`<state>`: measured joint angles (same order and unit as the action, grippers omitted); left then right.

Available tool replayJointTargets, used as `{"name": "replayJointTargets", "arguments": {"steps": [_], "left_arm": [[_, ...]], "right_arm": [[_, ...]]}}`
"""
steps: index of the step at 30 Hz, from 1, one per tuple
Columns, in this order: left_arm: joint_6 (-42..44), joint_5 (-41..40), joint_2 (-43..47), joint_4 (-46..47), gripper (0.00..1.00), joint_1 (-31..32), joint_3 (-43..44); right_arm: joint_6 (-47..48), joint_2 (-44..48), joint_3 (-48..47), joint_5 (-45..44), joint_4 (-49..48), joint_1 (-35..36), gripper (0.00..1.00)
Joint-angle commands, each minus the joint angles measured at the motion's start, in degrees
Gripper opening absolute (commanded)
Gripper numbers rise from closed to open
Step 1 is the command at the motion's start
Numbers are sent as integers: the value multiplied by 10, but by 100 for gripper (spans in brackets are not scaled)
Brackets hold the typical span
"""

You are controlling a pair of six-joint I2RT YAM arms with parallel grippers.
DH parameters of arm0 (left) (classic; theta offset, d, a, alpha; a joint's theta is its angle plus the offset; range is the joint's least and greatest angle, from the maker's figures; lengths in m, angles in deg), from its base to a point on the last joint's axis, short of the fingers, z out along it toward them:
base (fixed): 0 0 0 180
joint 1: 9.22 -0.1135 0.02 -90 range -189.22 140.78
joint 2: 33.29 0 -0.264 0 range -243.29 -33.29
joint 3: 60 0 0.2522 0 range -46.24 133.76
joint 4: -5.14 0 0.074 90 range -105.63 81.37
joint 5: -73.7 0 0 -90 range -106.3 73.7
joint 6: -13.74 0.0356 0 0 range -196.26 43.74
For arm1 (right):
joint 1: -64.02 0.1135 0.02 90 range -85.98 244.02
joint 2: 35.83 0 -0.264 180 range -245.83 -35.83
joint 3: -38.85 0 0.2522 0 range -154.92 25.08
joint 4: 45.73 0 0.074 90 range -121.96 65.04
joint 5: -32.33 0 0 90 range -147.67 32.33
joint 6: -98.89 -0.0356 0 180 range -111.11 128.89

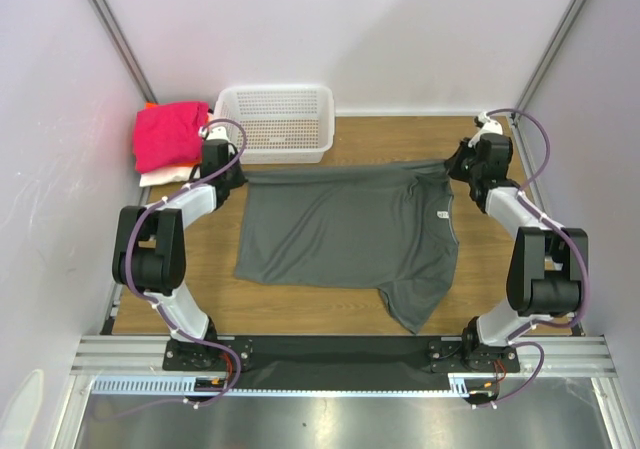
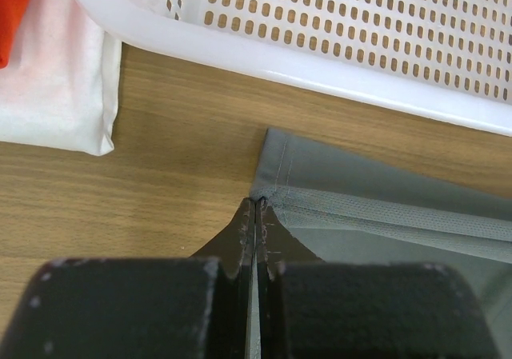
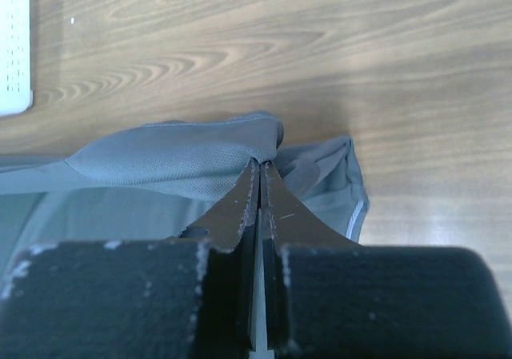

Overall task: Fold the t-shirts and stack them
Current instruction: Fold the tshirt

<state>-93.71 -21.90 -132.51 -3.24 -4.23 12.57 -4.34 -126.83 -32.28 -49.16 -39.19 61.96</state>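
Near edge: both arm bases, and a strip of bare wooden table between them and the cloth.

The plain dark grey short-sleeved t-shirt lies spread mostly flat in the middle of the table, hem toward the left arm, neck and its small white neck label toward the right. The near sleeve juts out toward the bases; the body is mostly smooth.

Far edge of the shirt: both grippers are holding it up off the table.
- Left gripper: jaws pressed together, tips nipping the very corner of the hem.
- Right gripper: jaws likewise closed, biting a bunched, doubled-over lump of cloth at the far sleeve.

Beyond: white plastic mesh basket, its wall just beside the left gripper. Left of it, a folded pile: magenta-pink t-shirt on a white t-shirt, with a sliver of orange t-shirt.

Step in hand, as I judge it: bring the far edge over toward the near one.

Risks:
- The left hold is only on the corner tip; tension could pull it free.
- The right bite takes rumpled layers, so the fold may come out skewed.
- Unequal lift or travel would wrinkle the body.
- The left wrist could knock the basket on rising.
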Motion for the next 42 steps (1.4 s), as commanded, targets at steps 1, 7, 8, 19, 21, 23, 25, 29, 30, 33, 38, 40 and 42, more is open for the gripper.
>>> {"name": "replayJointTargets", "arguments": {"steps": [1, 7, 8, 19, 21, 23, 25, 29, 30, 33, 38, 40, 42], "left_arm": [[15, -3, 30, -3, 0, -11, 3], [29, -8, 39, -26, 0, -11, 5], [31, -11, 40, -31, 0, -11, 6], [47, -15, 65, -49, 0, -11, -32], [47, -15, 63, -50, 0, -11, -32], [46, -14, 62, -64, 0, -11, -33], [48, -19, 64, -67, 0, -11, -35], [48, -18, 75, -67, 0, -11, -30], [47, -19, 83, -67, 0, -11, -26], [45, -13, 104, -64, 0, -11, -6], [53, -11, 114, -57, 0, -11, 35], [54, -7, 116, -41, 0, -11, 45], [55, -7, 116, -31, 0, -11, 56]], "right_arm": [[11, 42, 21, -7, -3, -8, 0], [6, 85, 74, -11, 8, -8, 0], [6, 89, 80, -13, 12, -8, 0], [1, 135, 124, -24, 41, -8, 0], [3, 139, 131, -24, 44, -8, 0], [3, 144, 133, -24, 48, -8, 0], [5, 145, 134, -24, 50, -7, 0], [6, 148, 116, -18, 58, -6, 0], [8, 148, 107, -18, 60, -5, 0], [20, 145, 69, -18, 69, -2, 0], [41, 126, 16, -21, 64, -2, 0], [45, 110, 4, -17, 57, -2, 0], [44, 101, -13, -16, 54, -2, 0]]}}
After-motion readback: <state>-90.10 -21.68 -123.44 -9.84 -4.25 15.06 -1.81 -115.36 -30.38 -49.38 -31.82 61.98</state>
